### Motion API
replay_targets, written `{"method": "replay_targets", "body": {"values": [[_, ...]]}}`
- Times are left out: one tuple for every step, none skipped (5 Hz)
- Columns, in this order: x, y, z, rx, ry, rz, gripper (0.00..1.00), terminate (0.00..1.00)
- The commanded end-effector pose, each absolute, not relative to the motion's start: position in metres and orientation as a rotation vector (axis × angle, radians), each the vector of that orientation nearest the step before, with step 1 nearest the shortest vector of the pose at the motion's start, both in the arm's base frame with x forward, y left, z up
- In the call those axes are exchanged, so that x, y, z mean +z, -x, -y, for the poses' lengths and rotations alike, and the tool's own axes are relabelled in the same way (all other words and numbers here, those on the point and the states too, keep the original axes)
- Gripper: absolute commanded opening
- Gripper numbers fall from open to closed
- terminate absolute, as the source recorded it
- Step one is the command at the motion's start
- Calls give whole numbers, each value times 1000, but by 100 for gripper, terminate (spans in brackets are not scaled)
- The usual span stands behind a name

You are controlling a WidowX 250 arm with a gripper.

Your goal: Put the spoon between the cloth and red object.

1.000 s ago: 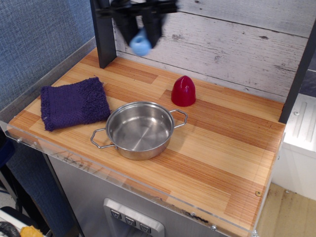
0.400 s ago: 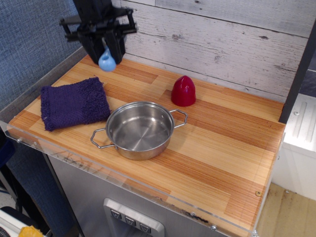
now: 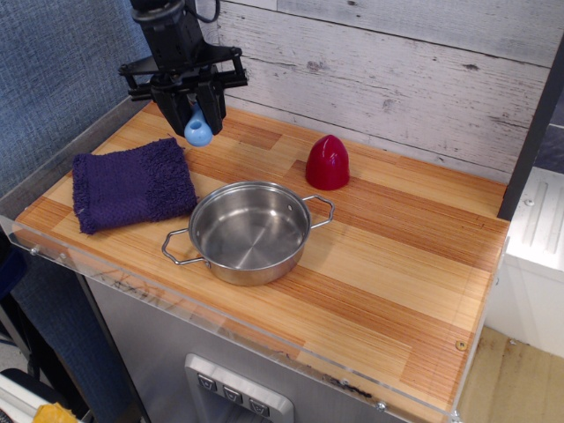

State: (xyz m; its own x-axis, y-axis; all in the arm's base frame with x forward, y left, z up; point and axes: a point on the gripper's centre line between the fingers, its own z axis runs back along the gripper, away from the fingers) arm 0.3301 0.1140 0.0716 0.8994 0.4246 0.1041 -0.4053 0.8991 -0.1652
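Note:
My gripper is shut on the spoon, whose light-blue handle end hangs down between the black fingers; its grey bowl is hidden. It hovers above the wooden table, just past the far right corner of the dark purple cloth. The glossy red object stands to the right, near the back wall. The spoon is well left of the red object and close to the cloth.
A steel two-handled pot stands in front, between the cloth and the red object. The plank wall runs along the back. A black post rises at the right. The table's front edge has a clear plastic lip.
My gripper carried the spoon from high at the back leftwards, then came down and slightly right, to just above the table by the cloth's corner.

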Motion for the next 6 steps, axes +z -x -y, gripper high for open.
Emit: {"method": "replay_targets", "body": {"values": [[61,-342,-120,459,130,167,0,0],[47,-352,-114,461,133,165,0,0],[35,-357,-106,458,136,151,0,0],[29,-360,-102,453,149,154,0,0],[34,-361,-102,463,153,164,0,0],[40,-361,-102,424,168,129,100,0]]}}
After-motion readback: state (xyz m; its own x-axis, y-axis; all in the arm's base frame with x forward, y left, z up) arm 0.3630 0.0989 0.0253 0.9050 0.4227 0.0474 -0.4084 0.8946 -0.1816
